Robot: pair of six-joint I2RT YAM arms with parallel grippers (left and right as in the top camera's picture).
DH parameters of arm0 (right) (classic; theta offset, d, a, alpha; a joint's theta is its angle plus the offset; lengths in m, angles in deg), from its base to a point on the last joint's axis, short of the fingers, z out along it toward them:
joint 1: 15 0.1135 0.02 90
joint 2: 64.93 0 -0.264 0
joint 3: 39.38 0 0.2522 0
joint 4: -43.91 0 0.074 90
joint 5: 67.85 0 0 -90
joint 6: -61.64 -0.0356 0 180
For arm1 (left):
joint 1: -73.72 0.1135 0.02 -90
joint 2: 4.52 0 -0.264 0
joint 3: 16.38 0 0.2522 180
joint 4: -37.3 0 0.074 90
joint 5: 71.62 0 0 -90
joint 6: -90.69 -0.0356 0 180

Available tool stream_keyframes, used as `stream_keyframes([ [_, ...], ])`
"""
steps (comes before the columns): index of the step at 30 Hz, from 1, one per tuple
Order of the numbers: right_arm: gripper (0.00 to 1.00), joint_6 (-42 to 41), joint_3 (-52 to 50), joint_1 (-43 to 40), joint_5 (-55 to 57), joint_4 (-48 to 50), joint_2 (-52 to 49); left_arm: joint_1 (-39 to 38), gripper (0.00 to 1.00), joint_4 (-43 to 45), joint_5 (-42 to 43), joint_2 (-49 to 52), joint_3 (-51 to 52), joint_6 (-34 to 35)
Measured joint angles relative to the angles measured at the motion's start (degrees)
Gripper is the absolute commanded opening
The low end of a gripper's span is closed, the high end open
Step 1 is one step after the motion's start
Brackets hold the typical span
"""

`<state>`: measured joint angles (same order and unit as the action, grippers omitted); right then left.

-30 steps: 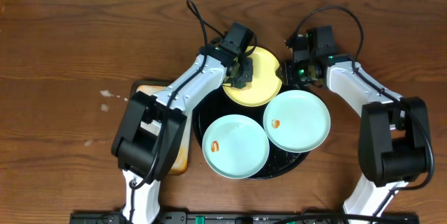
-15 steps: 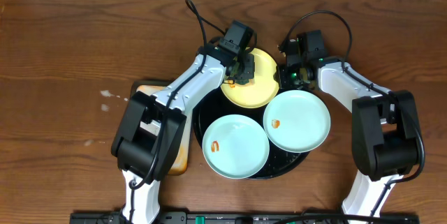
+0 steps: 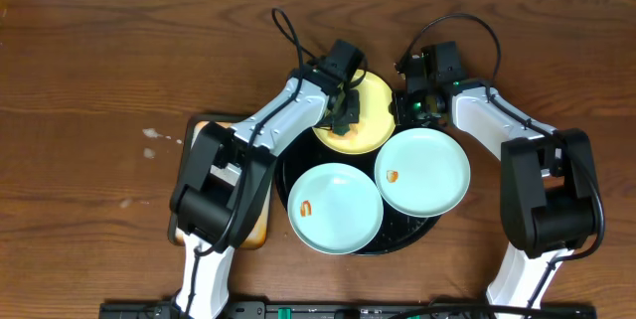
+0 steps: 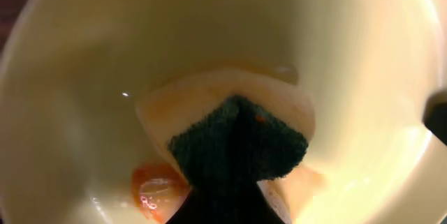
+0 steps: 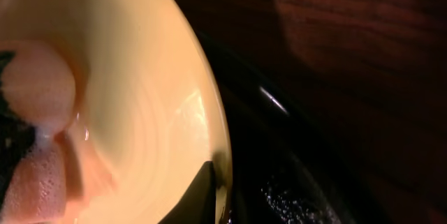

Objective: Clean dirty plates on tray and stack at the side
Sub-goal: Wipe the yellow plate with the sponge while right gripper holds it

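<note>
While the left pincer (image 3: pixel 345 110) is clamped on a sponge (image 4: pixel 237 137) pressed into the yellow plate (image 3: pixel 368 130) at twelve o'clock on the black tray (image 3: pixel 399 228), the right pincer (image 3: pixel 409 108) sits at that plate's three-o'clock rim above the bench (image 3: pixel 99 61), its grip impossible to tell.

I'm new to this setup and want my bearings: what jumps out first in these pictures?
A black tray in the middle carries three plates: a yellow plate at the back, a left mint plate and a right mint plate in front, both smeared orange. The left gripper holds a sponge against the yellow plate, while the right gripper sits at that plate's right rim.
</note>
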<state>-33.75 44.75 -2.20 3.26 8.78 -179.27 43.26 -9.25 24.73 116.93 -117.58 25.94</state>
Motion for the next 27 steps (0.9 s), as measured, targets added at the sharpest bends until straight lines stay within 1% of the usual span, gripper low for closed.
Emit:
stream_keyframes([
  [2, 0.04, -0.04, 0.04, 0.04, 0.00, -0.20, 0.00, -0.44, 0.07, -0.33, -1.66, 0.39, -0.39, 0.07],
  [7, 0.02, -0.37, 0.17, 0.04, -0.02, -0.46, 0.00, -1.33, 0.08, -1.36, -5.84, 0.70, -0.98, 0.02],
  [16, 0.01, -0.85, 0.37, 0.04, -0.15, -0.66, 0.00, -1.38, 0.07, -5.44, -15.85, 0.70, -1.33, 0.02],
  [21, 0.01, -1.11, 0.42, 0.37, -0.61, -1.14, 0.00, -1.38, 0.07, -8.50, -18.62, 1.05, -2.08, 0.04],
  [27, 0.01, -1.44, 0.44, 0.57, -0.66, -1.53, 0.00, -1.38, 0.07, -11.74, -19.41, 1.99, -4.22, 0.04],
])
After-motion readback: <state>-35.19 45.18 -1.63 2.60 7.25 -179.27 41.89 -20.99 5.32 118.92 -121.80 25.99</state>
